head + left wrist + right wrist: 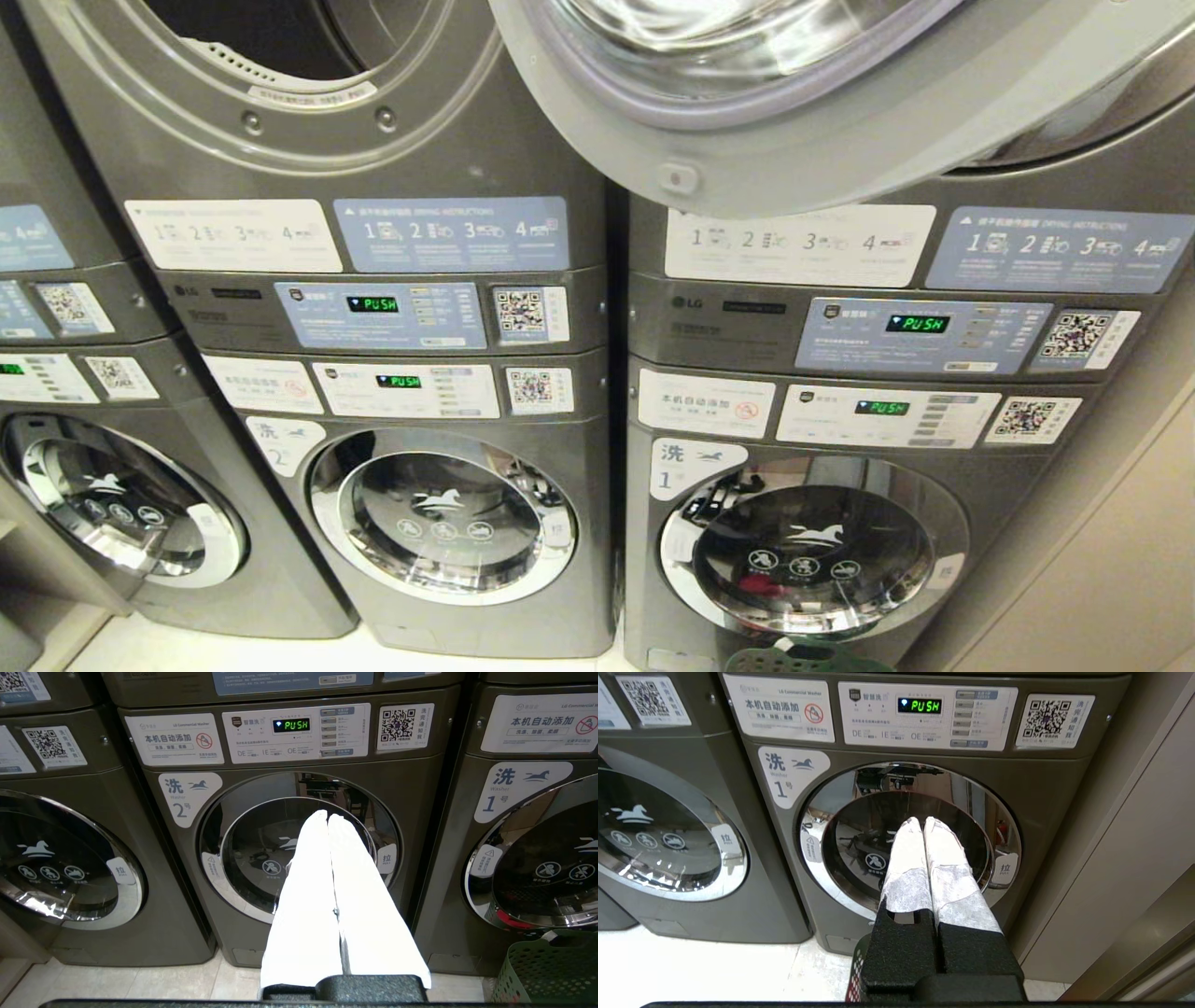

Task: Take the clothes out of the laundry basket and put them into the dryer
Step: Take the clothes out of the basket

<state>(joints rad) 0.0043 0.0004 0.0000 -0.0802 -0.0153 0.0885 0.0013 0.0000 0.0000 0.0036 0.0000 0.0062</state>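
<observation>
Three stacked laundry units stood in a row in the head view, each a dryer above a front-loading washer. LG badges showed on the two nearer control bands. The open dryer door (747, 103) of the right-hand stack swung out across the top of the view, its upper part cut off; the neighbouring dryer opening (280, 47) was also cropped. Green displays read "PUSH" on every lit panel. Blue stickers were headed "DRYING INSTRUCTIONS" with steps numbered 1 to 4; the finer print beneath could not be read. Washer No. 1 (803, 551) and washer No. 2 (448, 513) carried number tags with a horse emblem, QR codes, and labels reading "LG Commercial Washer".

The green laundry basket (546, 970) stood on the floor in front of washer No. 1, only its rim and part of its perforated side visible; its contents could not be made out. A red patch showed low in that washer's door glass, unidentifiable.

Neither arm appeared in the head view. The left gripper (328, 819) pointed toward washer No. 2, white-covered fingers pressed together, holding nothing. The right gripper (923, 822) pointed toward washer No. 1, fingers likewise pressed together and empty.
</observation>
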